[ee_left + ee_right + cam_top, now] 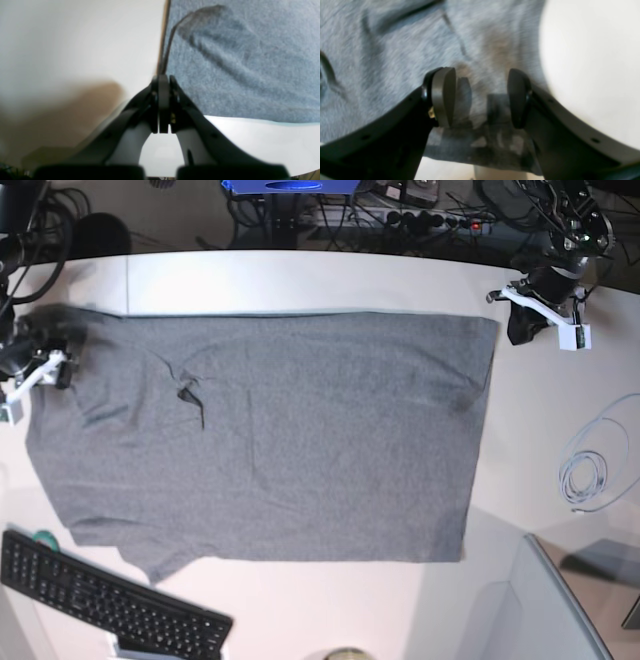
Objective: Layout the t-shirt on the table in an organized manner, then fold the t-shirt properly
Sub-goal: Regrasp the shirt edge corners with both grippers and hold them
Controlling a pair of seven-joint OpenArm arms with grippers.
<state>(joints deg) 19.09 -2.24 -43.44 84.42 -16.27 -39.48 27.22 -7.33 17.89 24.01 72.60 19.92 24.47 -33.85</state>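
Base view — one t-shirt flat | one table | left end effector closed | right end effector part open

Even, bright overhead light fills the base view, sharp throughout. Both wrist views are soft and blurred; the table glares to washed-out white at 10 o'clock, a brown shadow pools at 8 o'clock, and the t-shirt weave smears.
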